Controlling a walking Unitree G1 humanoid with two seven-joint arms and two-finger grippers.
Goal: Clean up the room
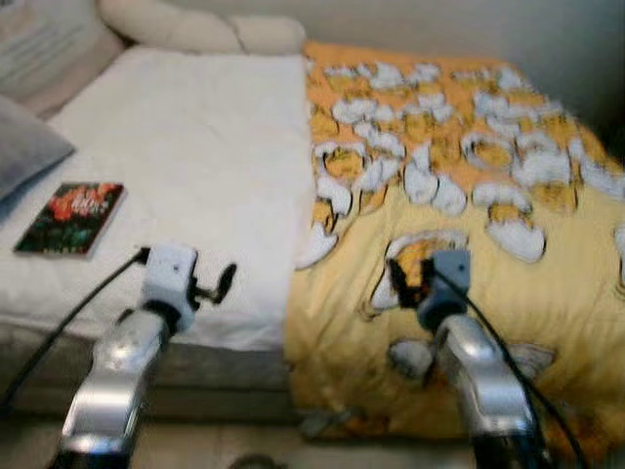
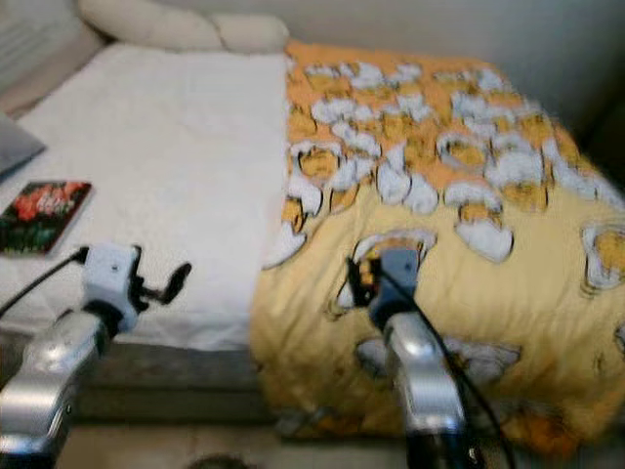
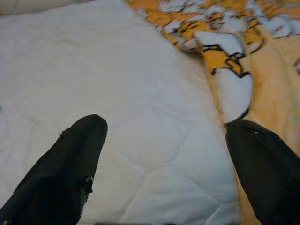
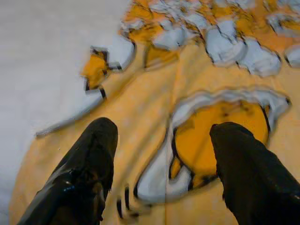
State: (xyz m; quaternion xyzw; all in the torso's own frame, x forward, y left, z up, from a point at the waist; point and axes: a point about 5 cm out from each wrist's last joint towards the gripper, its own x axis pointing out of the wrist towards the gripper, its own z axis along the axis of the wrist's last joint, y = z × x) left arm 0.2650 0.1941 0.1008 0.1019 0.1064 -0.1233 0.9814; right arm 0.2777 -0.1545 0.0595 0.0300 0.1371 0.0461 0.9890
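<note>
Ahead, in the left eye view, a bed (image 1: 195, 166) with a white quilted cover runs across the scene, and a yellow blanket (image 1: 469, 244) printed with white and orange shapes lies over its right part, hanging down the near edge. A book (image 1: 70, 218) with a dark red and green cover lies flat on the white cover near the left side, just beside a grey pillow (image 1: 24, 147); cream pillows (image 1: 200, 27) sit at the far end. The left pincer (image 1: 217, 284) hovers over the near edge of the white cover, the right pincer (image 1: 398, 277) over the blanket. The right eye view gives the same layout, slightly blurred. In the left wrist view, the left pincer's two black fingers (image 3: 65, 164) are spread wide with nothing between them, the white cover beneath and the blanket's edge beside one finger. In the right wrist view, the right pincer's fingers (image 4: 89, 173) are likewise wide apart and hold nothing, poised above the blanket's printed pattern.
</note>
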